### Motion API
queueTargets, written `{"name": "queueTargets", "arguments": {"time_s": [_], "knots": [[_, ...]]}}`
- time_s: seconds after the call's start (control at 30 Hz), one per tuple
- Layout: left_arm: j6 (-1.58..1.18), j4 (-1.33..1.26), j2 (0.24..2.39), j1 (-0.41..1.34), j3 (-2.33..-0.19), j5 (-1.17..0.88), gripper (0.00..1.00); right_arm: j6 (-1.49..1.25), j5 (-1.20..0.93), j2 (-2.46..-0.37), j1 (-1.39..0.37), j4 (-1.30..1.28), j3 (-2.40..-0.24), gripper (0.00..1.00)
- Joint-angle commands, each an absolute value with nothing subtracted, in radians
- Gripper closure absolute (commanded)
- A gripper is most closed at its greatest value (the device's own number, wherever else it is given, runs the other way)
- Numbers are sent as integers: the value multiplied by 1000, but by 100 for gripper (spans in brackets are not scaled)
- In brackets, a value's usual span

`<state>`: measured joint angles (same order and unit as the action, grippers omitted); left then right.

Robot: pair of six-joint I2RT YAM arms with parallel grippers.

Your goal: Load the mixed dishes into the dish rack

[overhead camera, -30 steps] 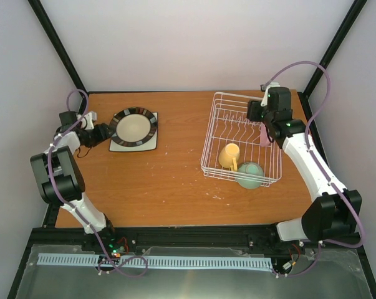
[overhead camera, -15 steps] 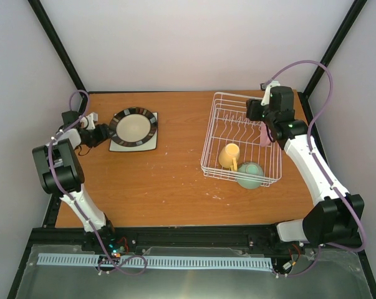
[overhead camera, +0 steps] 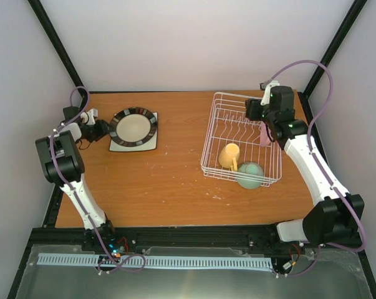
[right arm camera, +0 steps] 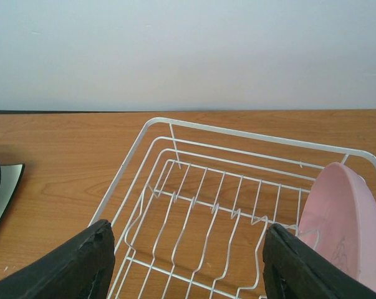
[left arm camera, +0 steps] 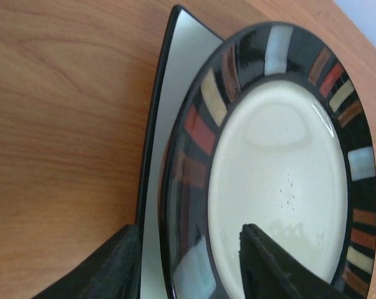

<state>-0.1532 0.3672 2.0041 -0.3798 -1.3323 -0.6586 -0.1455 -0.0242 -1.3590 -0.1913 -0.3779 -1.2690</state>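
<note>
The black-rimmed round plate (overhead camera: pixel 133 126) lies on the white square plate (overhead camera: pixel 138 145) at the far left. My left gripper (overhead camera: pixel 105 129) is open at the round plate's left edge. In the left wrist view (left arm camera: pixel 189 232) its fingers straddle the rim of the round plate (left arm camera: pixel 275 168), with the square plate (left arm camera: pixel 175 93) beneath. The white wire dish rack (overhead camera: pixel 212 134) holds the pale yellow mug (overhead camera: pixel 229 156), the mint-green bowl (overhead camera: pixel 250 175) and the pink plate (overhead camera: pixel 264 134), which stands on edge. My right gripper (overhead camera: pixel 255 115) is open and empty above the rack (right arm camera: pixel 194 205), left of the pink plate (right arm camera: pixel 343 218).
The wooden table (overhead camera: pixel 163 180) is bounded by a black frame and white walls. The rack's divider prongs (right arm camera: pixel 212 208) stand empty to the left of the pink plate. A purple cable loops above each arm.
My left arm has shifted slightly toward the far edge, with its gripper staying at the round plate's rim. The right arm and the dishes have barely moved.
</note>
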Motion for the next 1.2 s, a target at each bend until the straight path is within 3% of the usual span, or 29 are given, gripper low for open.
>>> {"name": "queueTargets", "arguments": {"time_s": [0.0,0.3,0.57,0.7,1.17], "knots": [[-156,363,2049,-385,-1405,-697,58,-139,-36,-1351,-187,-358,-1291,36],[-152,366,2106,-383,-1431,-720,68,-135,-42,-1362,-189,-365,-1299,36],[-143,371,2104,-383,-1438,-714,92,-138,-52,-1368,-191,-364,-1298,36],[-137,378,2094,-383,-1438,-715,99,-138,-54,-1372,-195,-365,-1299,36],[-123,411,2015,-383,-1446,-698,100,-138,-65,-1391,-226,-365,-1305,36]]}}
